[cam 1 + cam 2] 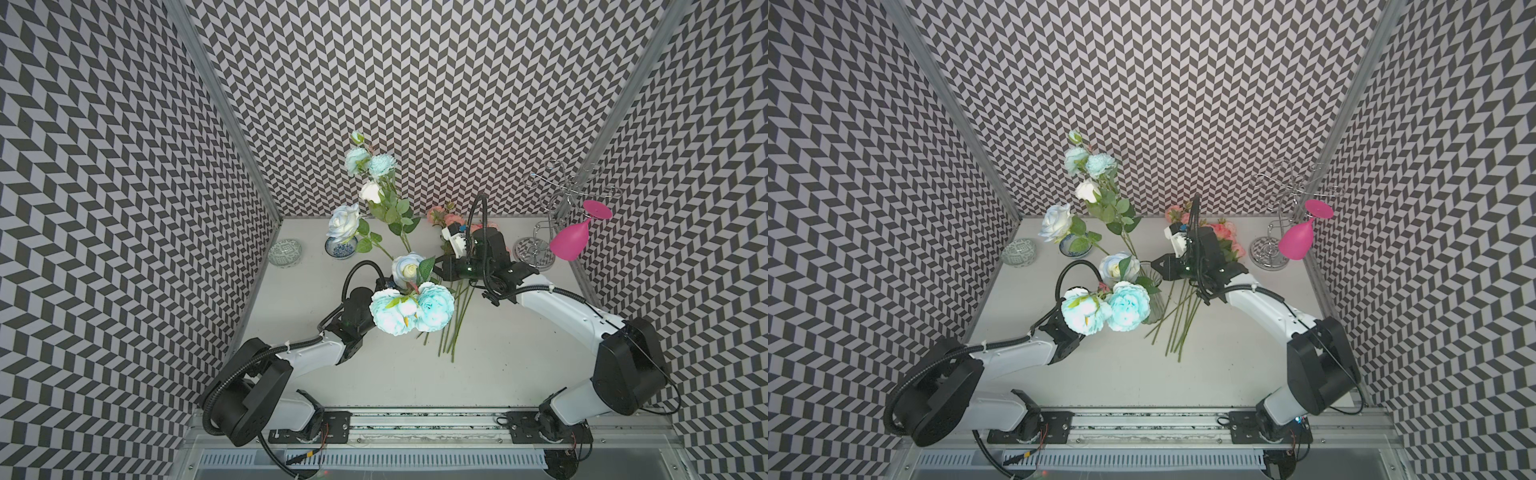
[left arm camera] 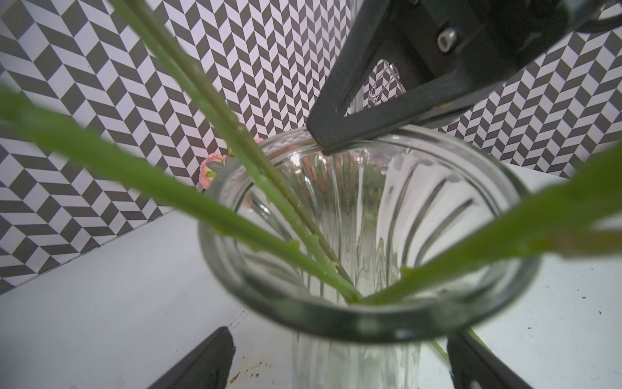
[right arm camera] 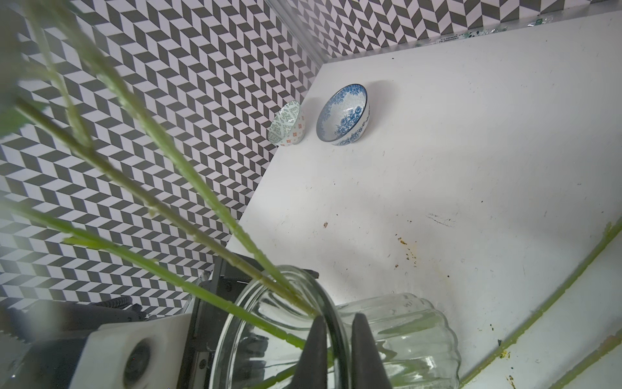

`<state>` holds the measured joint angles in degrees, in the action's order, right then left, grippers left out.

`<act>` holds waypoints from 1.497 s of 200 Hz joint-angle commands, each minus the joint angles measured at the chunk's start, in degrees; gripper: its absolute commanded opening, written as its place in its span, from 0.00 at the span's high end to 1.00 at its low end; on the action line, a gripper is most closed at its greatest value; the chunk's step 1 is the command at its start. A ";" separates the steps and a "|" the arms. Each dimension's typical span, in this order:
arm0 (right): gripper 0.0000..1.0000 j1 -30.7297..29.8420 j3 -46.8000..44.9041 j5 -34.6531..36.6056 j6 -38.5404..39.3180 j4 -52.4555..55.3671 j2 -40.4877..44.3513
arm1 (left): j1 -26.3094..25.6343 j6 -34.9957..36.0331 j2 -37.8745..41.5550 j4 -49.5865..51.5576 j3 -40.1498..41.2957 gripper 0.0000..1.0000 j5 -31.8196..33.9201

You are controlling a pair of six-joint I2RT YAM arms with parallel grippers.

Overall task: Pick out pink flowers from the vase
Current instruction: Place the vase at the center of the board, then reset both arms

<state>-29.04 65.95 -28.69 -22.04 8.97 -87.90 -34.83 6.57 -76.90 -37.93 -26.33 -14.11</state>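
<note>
Black-and-white zigzag walls closed in a white table [image 1: 374, 374] on three sides. Near its middle stood the vase [image 1: 1154, 307], clear ribbed glass, upright, with pale blue and white flowers [image 1: 411, 311] fanning out of it on long green stalks.

The left arm [image 1: 307, 353] reached in low from the front left corner. Its forearm ran toward the centre and its wrist was tucked under the big blue blooms, which hid the left pincer in both top views. From its own wrist camera the left pincer [image 2: 340, 363] was released, its fingers [image 2: 202, 367] spread wide to either side of the vase's body. A gap showed on at least one side.

The right arm [image 1: 557, 307] rose from the front right corner, with the elbow held high near the right wall and the white forearm sloping inward. Its wrist was turned sideways, so the right pincer [image 1: 440, 268] pointed across at the vase. That pincer [image 3: 338, 350] was clenched on the vase's flared rim, one finger [image 3: 316, 357] inside the glass and the other outside.

The pink flowers [image 1: 1221, 232] lay flat on the table just to the right of the vase, out of it. Their blooms were toward the back wall and partly under the right wrist, and their bare stalks [image 1: 453, 324] ran forward in a loose bundle.

Two small patterned bowls [image 1: 285, 252] sat at the back left. A magenta glass [image 1: 569, 243] hung upside down from a wire rack [image 1: 536, 253] at the back right.
</note>
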 commanded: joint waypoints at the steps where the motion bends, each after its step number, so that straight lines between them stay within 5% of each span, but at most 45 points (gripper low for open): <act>1: 0.88 -0.49 0.10 2.20 1.71 2.10 -1.75 | 0.55 -0.02 3.29 5.19 1.76 0.00 0.96; 93: 0.86 -0.45 1.41 3.63 1.49 2.25 0.52 | 5.47 -10.84 22.81 20.00 5.56 0.00 2.99; 128: 0.60 -0.44 1.85 7.58 1.58 1.82 2.89 | 13.00 -17.93 24.34 21.89 5.77 0.01 4.10; 187: 0.44 -0.34 0.17 15.48 2.34 -2.90 9.76 | 20.88 -24.02 16.00 19.19 0.48 0.01 7.65; 210: 0.41 0.41 -1.63 29.94 1.41 -3.88 13.50 | 23.62 -22.95 14.26 20.16 -2.92 0.00 14.19; 244: 0.22 5.11 -10.82 57.22 3.80 -10.07 18.26 | 26.89 -15.09 13.01 18.89 -4.04 0.01 27.62; 274: 0.09 9.31 -19.01 67.65 8.51 -18.19 17.45 | 29.67 -15.62 10.54 17.95 -2.16 0.00 38.46; 299: 0.07 9.63 -27.17 71.26 12.77 -28.83 15.25 | 29.73 -15.49 7.28 15.28 0.35 0.00 42.86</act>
<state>-19.29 44.21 32.88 -14.48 -6.61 -70.70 -5.13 -9.06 -67.07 -20.38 -28.32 19.20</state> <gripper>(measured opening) 0.933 0.994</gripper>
